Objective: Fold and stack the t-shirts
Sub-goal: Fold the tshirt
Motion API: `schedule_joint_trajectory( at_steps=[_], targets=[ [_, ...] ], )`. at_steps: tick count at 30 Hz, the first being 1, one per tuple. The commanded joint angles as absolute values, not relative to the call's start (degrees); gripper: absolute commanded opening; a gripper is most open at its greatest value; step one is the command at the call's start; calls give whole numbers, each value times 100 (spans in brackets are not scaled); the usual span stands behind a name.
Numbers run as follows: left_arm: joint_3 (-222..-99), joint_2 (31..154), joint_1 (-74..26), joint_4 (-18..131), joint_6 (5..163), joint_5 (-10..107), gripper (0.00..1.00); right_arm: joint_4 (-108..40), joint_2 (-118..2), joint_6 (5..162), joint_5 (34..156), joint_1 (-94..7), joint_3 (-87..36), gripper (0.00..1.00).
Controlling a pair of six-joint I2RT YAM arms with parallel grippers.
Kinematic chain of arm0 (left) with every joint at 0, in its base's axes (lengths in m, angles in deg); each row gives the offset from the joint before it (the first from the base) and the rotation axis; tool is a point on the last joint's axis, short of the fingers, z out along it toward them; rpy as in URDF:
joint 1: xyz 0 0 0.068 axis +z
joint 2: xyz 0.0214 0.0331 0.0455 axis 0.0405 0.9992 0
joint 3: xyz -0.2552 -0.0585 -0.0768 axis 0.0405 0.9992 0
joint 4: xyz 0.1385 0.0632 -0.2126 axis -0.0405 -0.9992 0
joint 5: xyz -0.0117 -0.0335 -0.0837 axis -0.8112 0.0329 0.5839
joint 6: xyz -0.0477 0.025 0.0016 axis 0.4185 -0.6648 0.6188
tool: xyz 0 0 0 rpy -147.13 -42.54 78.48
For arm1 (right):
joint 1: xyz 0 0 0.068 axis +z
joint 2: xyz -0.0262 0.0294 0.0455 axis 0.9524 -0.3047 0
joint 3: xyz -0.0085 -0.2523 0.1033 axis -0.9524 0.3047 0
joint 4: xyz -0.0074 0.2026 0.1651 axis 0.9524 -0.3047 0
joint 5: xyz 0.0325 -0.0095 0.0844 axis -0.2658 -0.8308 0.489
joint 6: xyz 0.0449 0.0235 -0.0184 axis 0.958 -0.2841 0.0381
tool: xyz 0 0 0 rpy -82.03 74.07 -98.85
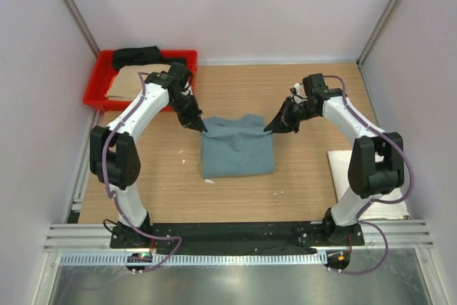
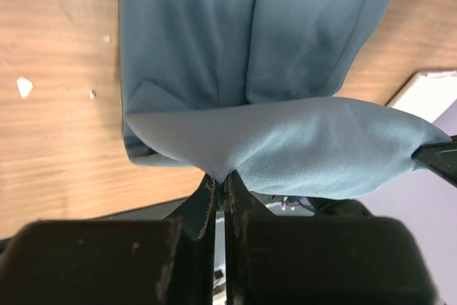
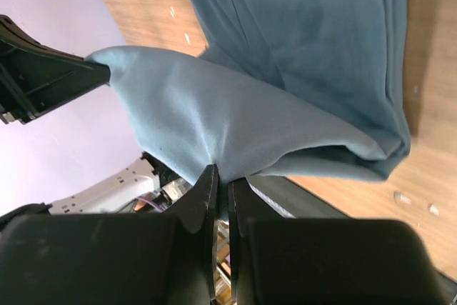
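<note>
My left gripper (image 2: 220, 180) was pinched shut on the near edge of the teal shirt (image 1: 237, 149), at the corner toward eight o'clock of the cloth. My right gripper (image 3: 218, 173) was closed the same way on the corner toward four o'clock. Between them that edge hung lifted off the table (image 1: 307, 98) in a shallow sag. The rest of the shirt lay flat near the middle of the board, already narrowed to a rough square.

I judged this to be the fold from near edge to far edge. To do it well I would carry both corners toward twelve o'clock at matching height and pace. The edge should be held taut enough not to droop into the middle, then laid flush on the far edge and released only once cloth rested on cloth.

The wrist views showed what the top view could not: how thin each bite was, just a nip of fabric at the fingertips, and the folded-in panels beneath. Only the top view gave the layout. The red tray (image 1: 96, 98) sat at eleven o'clock with a black shirt (image 1: 139, 55) and a tan shirt (image 1: 128, 83) in it. What looked like a white shirt (image 1: 339, 166) lay toward four o'clock, partly hidden behind my right arm.
</note>
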State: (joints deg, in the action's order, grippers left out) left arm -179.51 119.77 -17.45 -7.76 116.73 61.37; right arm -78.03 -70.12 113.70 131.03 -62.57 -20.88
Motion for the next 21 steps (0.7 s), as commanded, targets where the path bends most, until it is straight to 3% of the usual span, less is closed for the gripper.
schedule_joint_trajectory(
  at_steps=[1,12,21],
  targets=[
    [-18406,12271,-1553,-663,11504,6214,0,-7222,-7397,11322,13443,-6356,-2585,2],
    [-18758,12791,-1306,-532,11601,6284,0,-6849,-8637,11516,13592,-6365,-3754,2],
    [-18714,12378,-1631,-452,11637,6319,0,-7323,-7760,11253,13312,-6365,-3106,2]
  ],
)
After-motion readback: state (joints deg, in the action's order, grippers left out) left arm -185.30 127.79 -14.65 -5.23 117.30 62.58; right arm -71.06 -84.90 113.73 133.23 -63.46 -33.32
